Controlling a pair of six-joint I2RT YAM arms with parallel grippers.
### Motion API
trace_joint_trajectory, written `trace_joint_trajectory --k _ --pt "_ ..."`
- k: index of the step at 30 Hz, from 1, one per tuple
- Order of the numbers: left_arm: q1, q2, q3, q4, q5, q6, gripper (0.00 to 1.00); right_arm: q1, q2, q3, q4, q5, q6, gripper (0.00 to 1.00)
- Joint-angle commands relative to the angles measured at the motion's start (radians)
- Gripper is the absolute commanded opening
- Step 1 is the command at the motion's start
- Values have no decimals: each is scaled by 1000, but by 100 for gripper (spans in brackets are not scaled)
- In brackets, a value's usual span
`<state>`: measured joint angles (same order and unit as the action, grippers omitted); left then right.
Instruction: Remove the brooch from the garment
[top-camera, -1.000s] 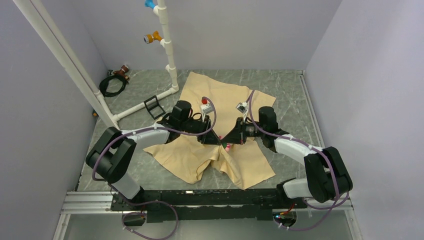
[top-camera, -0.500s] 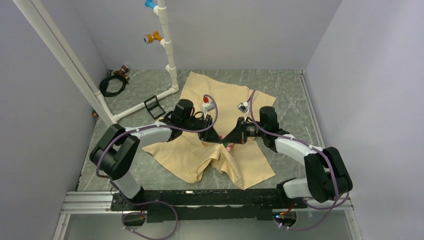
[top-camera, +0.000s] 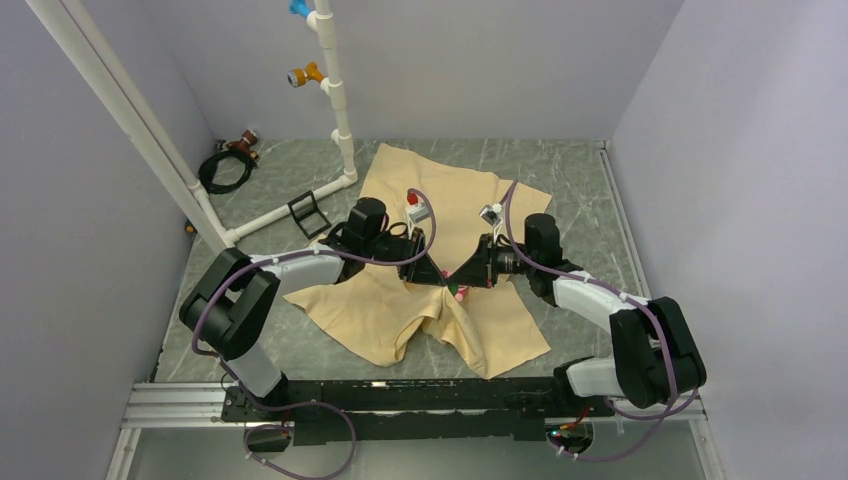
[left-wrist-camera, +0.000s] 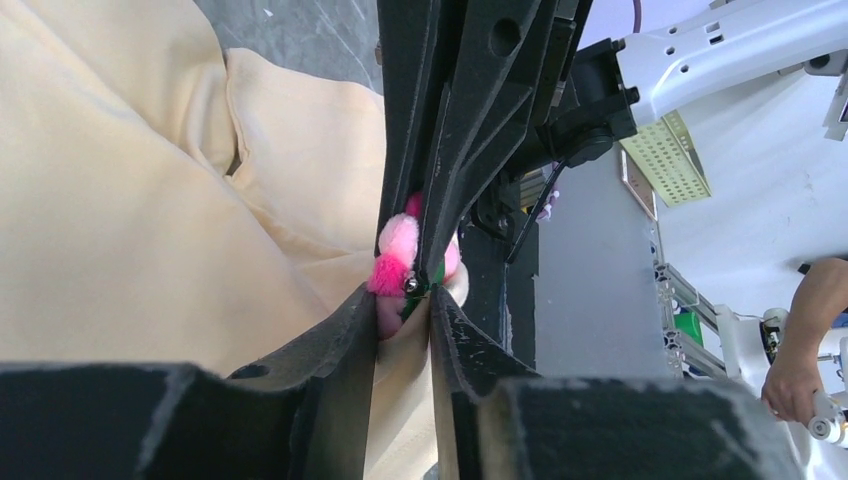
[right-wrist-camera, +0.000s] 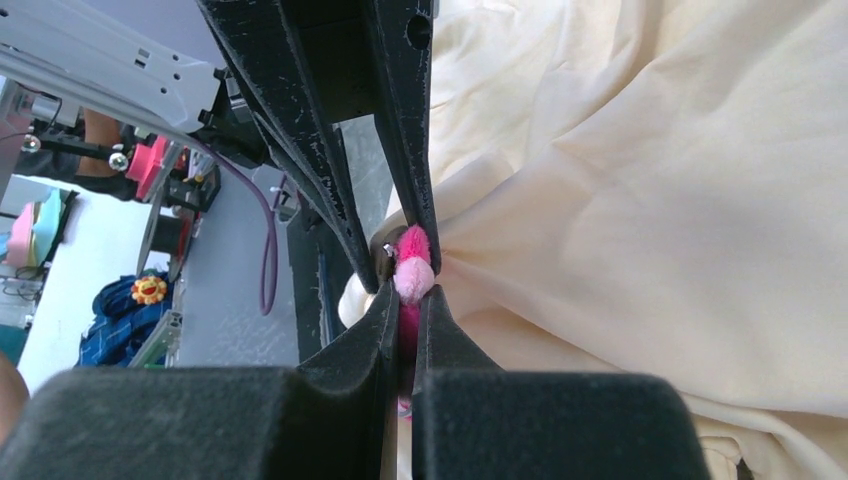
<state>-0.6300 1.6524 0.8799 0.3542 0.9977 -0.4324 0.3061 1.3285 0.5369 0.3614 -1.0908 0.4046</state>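
Left gripper (left-wrist-camera: 402, 294): narrowed but not fully together; pinches a bunched fold of the beige short-sleeved cloth T-shirt (left-wrist-camera: 130, 200) just behind the pink flower-shaped brooch (left-wrist-camera: 398, 250).
Right gripper (right-wrist-camera: 408, 290): pressed together on the brooch's petals, tip to tip with the left gripper.
Brooch position: middle of the T-shirt, caught between the two meeting gripper tips; both arms equally near.
Pull line: probably straight back toward the right arm, away from the held fold.
T-shirt: spread out, drawn into folds at the brooch.
Support: grey marbled counter (top-camera: 575, 185).
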Motion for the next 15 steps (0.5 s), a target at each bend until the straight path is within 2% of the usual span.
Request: trace_joint_trajectory --k 1,8,15 --pt "-4 -47 -17 19 45 13 32 -20 -29 -2 89 9 8 0" --pt "35 -107 -24 -64 -27 42 47 -30 -28 0 86 27 14 0" --pt "39 -124 -7 -105 -33 63 49 -32 -23 -4 95 25 23 0"
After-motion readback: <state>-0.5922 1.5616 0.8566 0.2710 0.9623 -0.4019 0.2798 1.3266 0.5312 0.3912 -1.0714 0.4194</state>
